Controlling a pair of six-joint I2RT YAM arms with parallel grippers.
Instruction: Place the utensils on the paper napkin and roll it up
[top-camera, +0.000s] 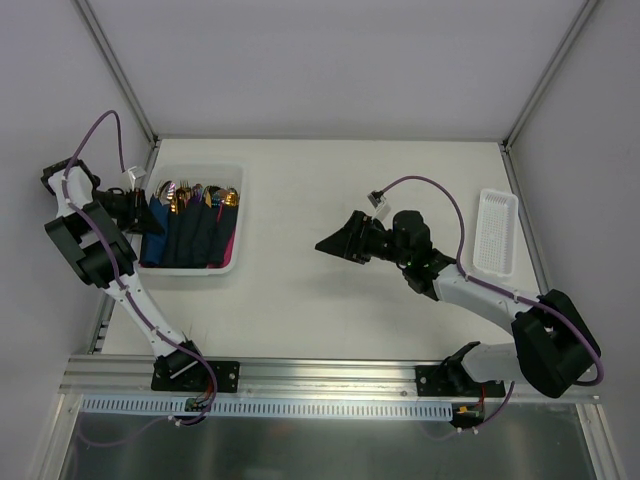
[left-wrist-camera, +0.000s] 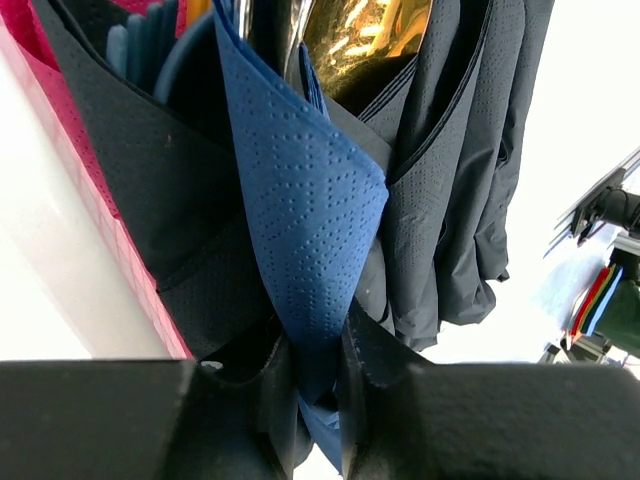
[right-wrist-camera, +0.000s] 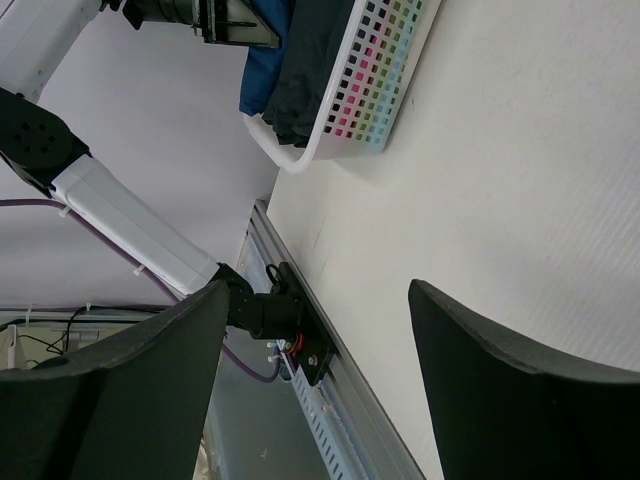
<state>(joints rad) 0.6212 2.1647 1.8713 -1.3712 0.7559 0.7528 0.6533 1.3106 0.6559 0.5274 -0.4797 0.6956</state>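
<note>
My left gripper (top-camera: 150, 215) is at the left end of the white tray (top-camera: 236, 228). In the left wrist view it (left-wrist-camera: 318, 370) is shut on the lower end of a navy-blue paper napkin (left-wrist-camera: 305, 200) rolled into a cone. A shiny metal head (left-wrist-camera: 265, 25) shows at the roll's top, mostly hidden. No loose silver utensils and no flat napkin sheet are in view. My right gripper (top-camera: 328, 243) hovers over the middle of the table, open and empty, and shows the same in the right wrist view (right-wrist-camera: 315, 290).
The tray holds several darker blue rolls (left-wrist-camera: 450, 170) with gold and multicoloured cutlery heads (top-camera: 205, 195) and a pink napkin (left-wrist-camera: 60, 110) along one wall. The tray also shows in the right wrist view (right-wrist-camera: 370, 100). A white perforated basket (top-camera: 497, 232) stands at the right edge.
</note>
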